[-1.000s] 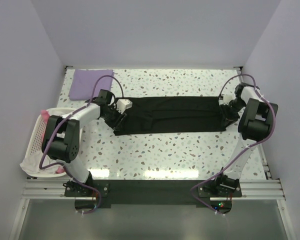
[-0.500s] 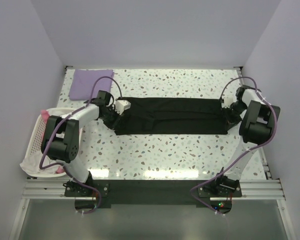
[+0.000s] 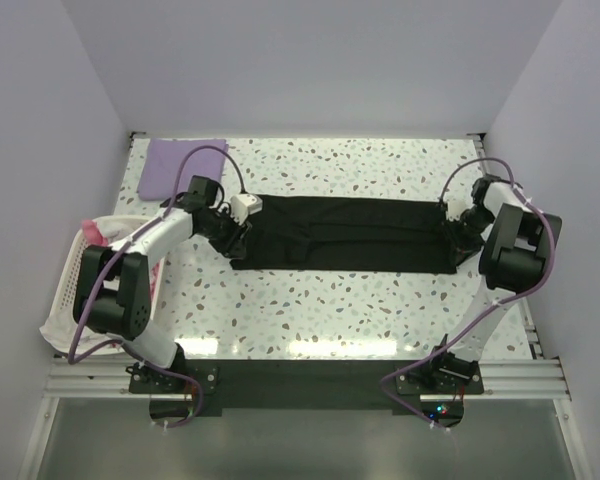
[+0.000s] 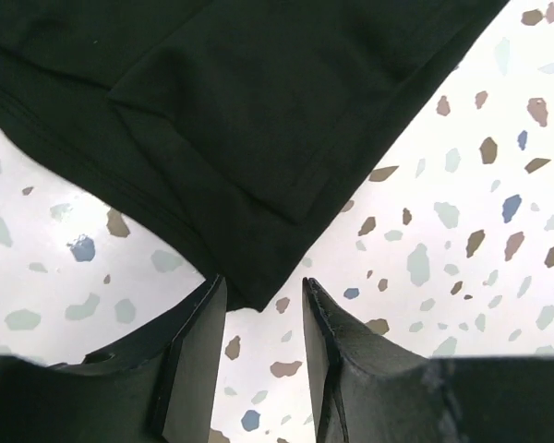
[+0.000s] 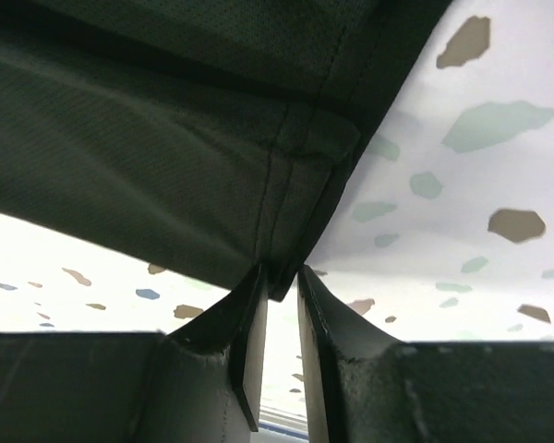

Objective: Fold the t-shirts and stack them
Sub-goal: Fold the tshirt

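Note:
A black t-shirt lies folded into a long strip across the middle of the table. At its left end my left gripper stands open. In the left wrist view the shirt's corner lies flat on the table, just reaching the gap between the left gripper's fingertips. At the strip's right end my right gripper holds the hemmed corner. In the right wrist view the right gripper has its jaws close together, pinching that corner a little above the table.
A folded purple t-shirt lies at the table's far left corner. A white basket holding white and pink clothes hangs off the left edge. The walls stand close on the left, right and back.
The left gripper has risen a little, still at the shirt's corner. The right gripper has shifted slightly at the strip's right end.

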{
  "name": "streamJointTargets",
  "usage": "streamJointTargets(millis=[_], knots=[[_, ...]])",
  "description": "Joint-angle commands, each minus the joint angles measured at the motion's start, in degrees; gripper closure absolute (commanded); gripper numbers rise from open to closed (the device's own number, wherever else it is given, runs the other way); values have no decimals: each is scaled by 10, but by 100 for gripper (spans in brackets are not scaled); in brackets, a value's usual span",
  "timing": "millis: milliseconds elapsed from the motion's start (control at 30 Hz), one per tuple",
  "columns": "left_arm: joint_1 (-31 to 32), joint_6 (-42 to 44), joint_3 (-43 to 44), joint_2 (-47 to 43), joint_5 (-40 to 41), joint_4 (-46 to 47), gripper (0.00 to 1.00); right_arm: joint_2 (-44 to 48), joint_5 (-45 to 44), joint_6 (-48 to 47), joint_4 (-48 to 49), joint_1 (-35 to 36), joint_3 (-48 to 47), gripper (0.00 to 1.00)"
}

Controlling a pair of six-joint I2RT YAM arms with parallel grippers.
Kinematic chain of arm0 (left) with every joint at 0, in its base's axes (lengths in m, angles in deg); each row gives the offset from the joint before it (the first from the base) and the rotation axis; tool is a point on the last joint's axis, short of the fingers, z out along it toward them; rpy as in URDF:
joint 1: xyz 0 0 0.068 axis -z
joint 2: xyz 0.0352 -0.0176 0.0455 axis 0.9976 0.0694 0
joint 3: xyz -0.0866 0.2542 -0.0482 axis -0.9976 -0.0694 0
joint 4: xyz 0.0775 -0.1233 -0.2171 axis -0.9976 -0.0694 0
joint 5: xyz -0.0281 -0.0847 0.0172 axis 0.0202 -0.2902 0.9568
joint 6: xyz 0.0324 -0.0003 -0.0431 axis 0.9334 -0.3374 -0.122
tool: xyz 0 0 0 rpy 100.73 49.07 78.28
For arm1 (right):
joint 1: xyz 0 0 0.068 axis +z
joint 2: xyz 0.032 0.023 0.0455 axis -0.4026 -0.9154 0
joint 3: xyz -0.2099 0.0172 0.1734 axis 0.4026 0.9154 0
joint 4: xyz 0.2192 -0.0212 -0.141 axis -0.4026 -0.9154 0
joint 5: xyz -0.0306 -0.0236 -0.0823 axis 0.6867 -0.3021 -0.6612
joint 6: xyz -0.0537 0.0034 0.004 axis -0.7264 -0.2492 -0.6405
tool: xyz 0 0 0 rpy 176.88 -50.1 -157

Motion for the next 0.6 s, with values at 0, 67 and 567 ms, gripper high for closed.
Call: streamJointTargets(millis=[0,67,567], knots=[[11,-2,16,-13,-44,-10,56,60,25,-9,-8,-3,-12,76],[24,-6,16,-11,-45,-9,54,79,33,-12,-13,-3,-9,76],[72,-147,20,43,42,97,49,165,199,14,-32,57,9,76]])
